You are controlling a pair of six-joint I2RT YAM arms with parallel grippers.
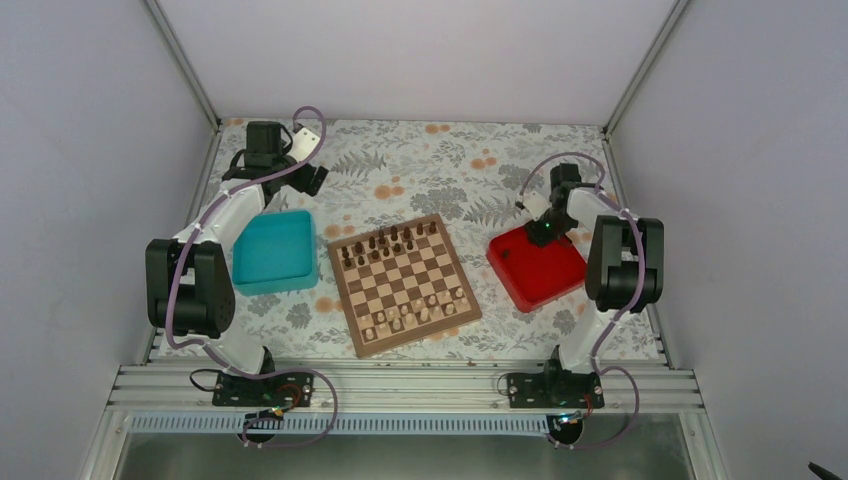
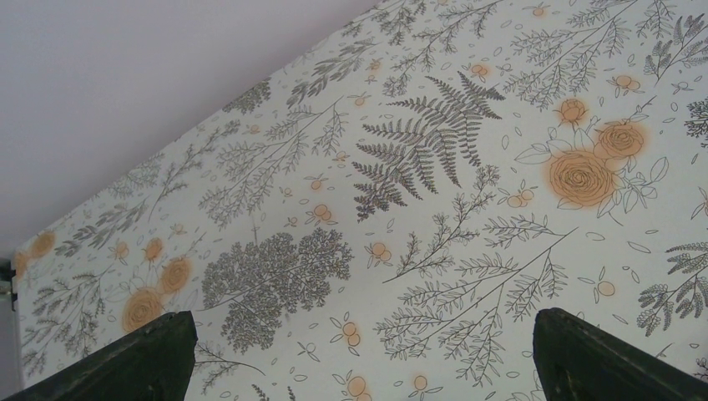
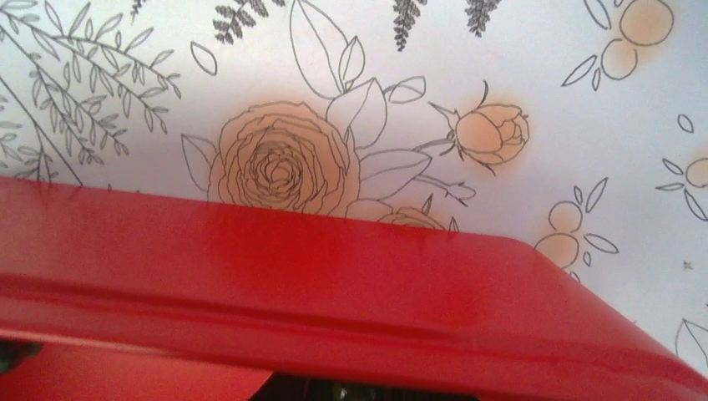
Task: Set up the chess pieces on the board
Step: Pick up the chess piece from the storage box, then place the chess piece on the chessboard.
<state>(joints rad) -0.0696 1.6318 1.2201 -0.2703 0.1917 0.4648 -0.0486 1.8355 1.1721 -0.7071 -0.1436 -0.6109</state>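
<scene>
The right gripper [image 1: 541, 230] hangs low over the far rim of a glossy red plastic tray [image 3: 334, 284]. Its wrist camera shows mainly that rim and a flower-printed white tablecloth [image 3: 518, 83] beyond it. The fingers themselves are mostly out of that view, and they are small in the overhead view; they are nearly closed, but whether they are grasping anything cannot be told. The left gripper [image 2: 363, 317] is released and empty. Its two black fingers [image 2: 150, 359] stand wide apart over bare cloth at the far left of the table, beyond a square teal plastic tray [image 1: 275, 288]. Between the two trays lies the square wooden chessboard [image 1: 405, 280], chequered light and dark brown and turned slightly askew. The tiny dark brown wooden chess pieces [image 1: 385, 243] stand in rows along its far edge, and small pale cream chessmen [image 1: 420, 312] line its near edge. Whether any dark piece is left in the red tray is too small to make out. From the right gripper the board lies to the arm's own left, toward the table's centre. The dark rows run along that line of travel. The right arm is the nearer one to both the red tray and the far rows, so the coming move most likely falls to it: a short sideways carry leftward onto a far square.
</scene>
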